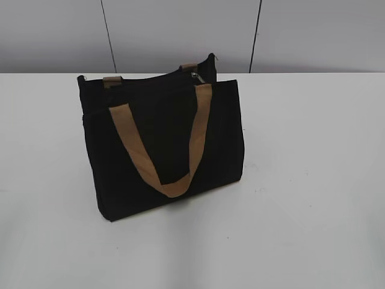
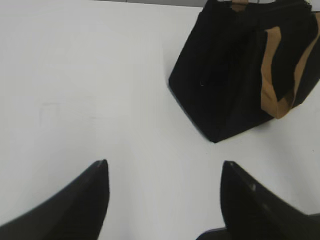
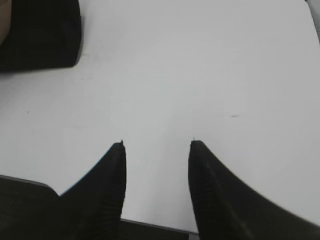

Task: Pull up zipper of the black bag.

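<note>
The black bag [image 1: 162,144] stands upright on the white table [image 1: 313,180], left of centre, with a tan loop handle [image 1: 162,150] hanging down its front. The small silver zipper [image 1: 197,77] sits on the top edge near the bag's right end. Neither gripper shows in the exterior view. My left gripper [image 2: 164,167] is open and empty over bare table, with the bag [image 2: 235,75] ahead and to the right. My right gripper [image 3: 156,145] is open and empty near the table's front edge, with a corner of the bag [image 3: 40,35] at the far upper left.
A grey wall with two dark vertical seams [image 1: 109,36] runs behind the table. The table's near edge [image 3: 150,222] lies just under my right gripper. White tabletop surrounds the bag on every side.
</note>
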### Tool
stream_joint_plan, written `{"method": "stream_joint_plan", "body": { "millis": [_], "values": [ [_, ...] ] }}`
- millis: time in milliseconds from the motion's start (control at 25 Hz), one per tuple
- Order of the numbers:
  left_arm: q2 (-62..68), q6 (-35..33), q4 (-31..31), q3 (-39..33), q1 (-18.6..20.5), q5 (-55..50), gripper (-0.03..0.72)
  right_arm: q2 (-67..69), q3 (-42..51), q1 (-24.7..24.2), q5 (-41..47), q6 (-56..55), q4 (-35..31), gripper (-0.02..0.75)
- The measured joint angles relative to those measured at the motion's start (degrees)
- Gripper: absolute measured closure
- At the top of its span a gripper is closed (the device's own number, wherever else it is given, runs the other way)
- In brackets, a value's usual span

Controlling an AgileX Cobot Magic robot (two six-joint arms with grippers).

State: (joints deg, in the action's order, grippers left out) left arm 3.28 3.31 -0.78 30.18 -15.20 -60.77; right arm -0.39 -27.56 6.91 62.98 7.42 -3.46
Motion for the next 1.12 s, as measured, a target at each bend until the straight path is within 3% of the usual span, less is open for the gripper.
{"method": "stream_joint_plan", "body": {
  "millis": [400,1120],
  "values": [
    [-2.4,0.0,0.0,0.0,7.8,0.0,0.167,0.0,0.0,-5.3,0.0,0.0,0.0,0.41],
    [-3.8,0.0,0.0,0.0,8.2,0.1,0.167,0.0,0.0,-5.3,0.0,0.0,-0.1,0.41]
  ]
}}
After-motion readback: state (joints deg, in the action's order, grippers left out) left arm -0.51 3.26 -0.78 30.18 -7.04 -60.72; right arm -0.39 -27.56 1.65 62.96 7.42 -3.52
